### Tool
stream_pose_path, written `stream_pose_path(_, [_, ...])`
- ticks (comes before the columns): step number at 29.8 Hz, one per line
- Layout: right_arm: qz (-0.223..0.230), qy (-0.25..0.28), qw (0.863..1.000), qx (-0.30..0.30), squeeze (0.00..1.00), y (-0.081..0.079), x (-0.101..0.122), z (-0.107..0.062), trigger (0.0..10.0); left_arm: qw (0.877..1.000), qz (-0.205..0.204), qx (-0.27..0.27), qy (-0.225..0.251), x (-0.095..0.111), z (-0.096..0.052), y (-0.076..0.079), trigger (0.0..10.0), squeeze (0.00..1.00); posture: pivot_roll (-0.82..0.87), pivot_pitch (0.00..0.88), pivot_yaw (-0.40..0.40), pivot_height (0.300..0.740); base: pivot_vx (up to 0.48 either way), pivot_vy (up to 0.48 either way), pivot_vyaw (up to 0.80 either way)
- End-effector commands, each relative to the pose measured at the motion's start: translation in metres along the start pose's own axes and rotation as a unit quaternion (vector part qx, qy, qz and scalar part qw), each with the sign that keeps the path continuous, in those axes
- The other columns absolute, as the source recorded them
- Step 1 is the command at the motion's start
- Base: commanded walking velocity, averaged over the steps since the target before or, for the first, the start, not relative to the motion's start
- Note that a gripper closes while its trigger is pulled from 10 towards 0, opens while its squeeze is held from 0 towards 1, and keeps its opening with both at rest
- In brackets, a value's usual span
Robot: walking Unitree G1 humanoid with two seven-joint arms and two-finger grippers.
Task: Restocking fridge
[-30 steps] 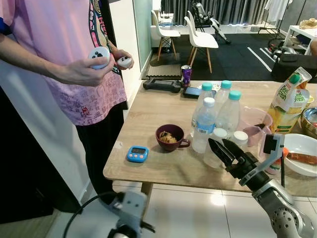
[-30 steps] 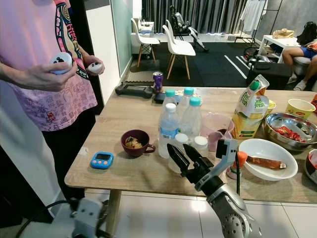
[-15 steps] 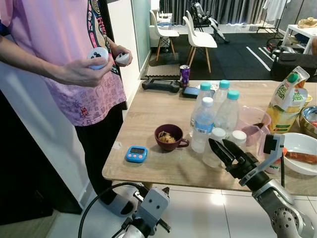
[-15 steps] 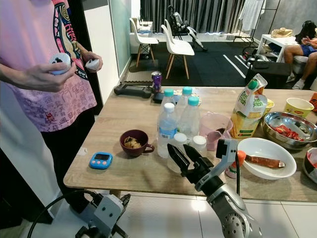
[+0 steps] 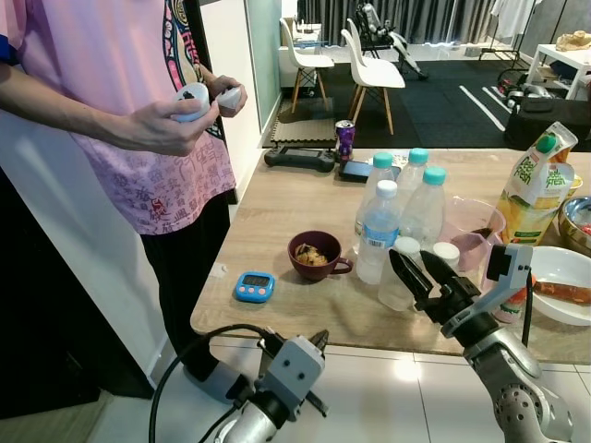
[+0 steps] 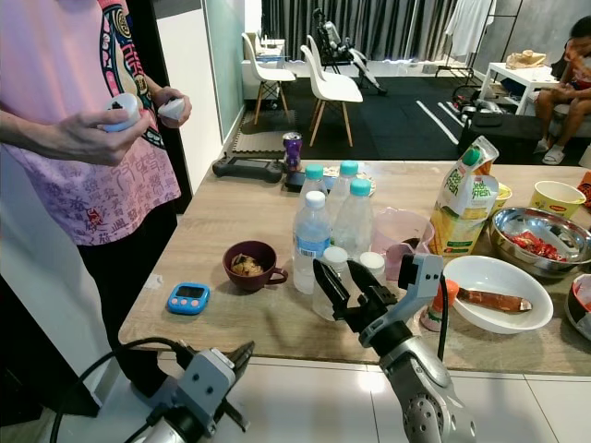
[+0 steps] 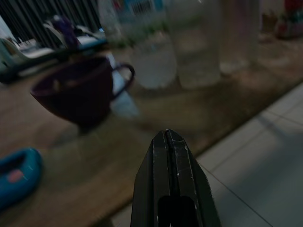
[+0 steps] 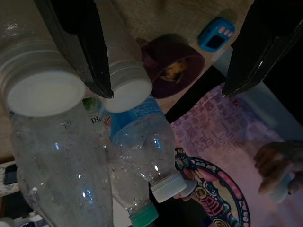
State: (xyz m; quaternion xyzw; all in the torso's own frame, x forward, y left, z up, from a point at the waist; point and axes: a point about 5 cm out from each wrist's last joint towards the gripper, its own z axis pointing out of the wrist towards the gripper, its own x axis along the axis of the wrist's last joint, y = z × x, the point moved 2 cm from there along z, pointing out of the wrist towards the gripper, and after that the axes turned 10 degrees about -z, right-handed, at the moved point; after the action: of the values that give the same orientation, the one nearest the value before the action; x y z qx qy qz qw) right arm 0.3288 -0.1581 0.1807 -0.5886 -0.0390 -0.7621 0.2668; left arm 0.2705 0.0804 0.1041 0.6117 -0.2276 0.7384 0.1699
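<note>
Wooden table (image 5: 277,208) runs across your forward view, with white chairs (image 5: 374,69) on the dark floor beyond it. Your right gripper (image 5: 427,275) is raised over the table's near edge, its two black fingers (image 8: 83,45) spread apart. Just ahead of those tips stand two short white-capped bottles (image 5: 399,274) beside each other. In the right wrist view one finger crosses over those two white caps; the other finger sits off to the side, over the table edge. You are not touching either bottle as far as the frames show.

Behind the short pair stands a taller cluster of water bottles (image 5: 379,231): one white-capped with a blue label, three with teal caps. A pink measuring jug (image 5: 473,233) sits on the robot's right of the cluster, then a juice carton (image 5: 534,189) and a white bowl (image 5: 563,277) holding something orange. The mug, with food inside, is on the robot's left of the bottles; a blue timer (image 5: 255,286) lies further left near the table edge.

Your left gripper (image 7: 169,139) is low, just above table height, fingers pressed together. Its wrist view looks dimly across the tabletop at the mug and bottle bases.

A person in a pink shirt (image 5: 120,101) stands at the table's left end, each hand (image 5: 171,120) holding a small white controller
</note>
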Motion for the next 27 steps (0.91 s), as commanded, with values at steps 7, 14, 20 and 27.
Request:
stream_pose_path(7, [0.042,0.044,0.998,-0.012,0.00,0.001,0.011,0.002,10.0,0.999,-0.045,-0.022,-0.005,0.002,-0.001,0.008,10.0,0.00,0.04,0.095,0.015,0.740,0.000,0.000,0.00])
stream_pose_path(14, [0.079,0.082,0.993,0.004,0.00,0.000,0.027,0.003,10.0,0.999,-0.045,-0.030,0.005,0.008,0.002,0.011,10.0,0.00,0.04,0.090,0.016,0.740,0.000,0.000,0.00])
stream_pose_path(20, [0.056,0.094,0.994,-0.008,0.00,0.004,0.037,0.008,10.0,0.999,-0.044,-0.029,0.011,0.013,0.004,0.009,10.0,0.00,0.04,0.087,0.017,0.740,0.000,0.000,0.00])
stream_pose_path(27, [-0.036,0.082,0.993,-0.072,0.00,0.019,0.037,0.014,10.0,0.999,-0.045,-0.025,0.007,0.013,0.005,0.006,10.0,0.00,0.04,0.088,0.015,0.740,0.000,0.000,0.00])
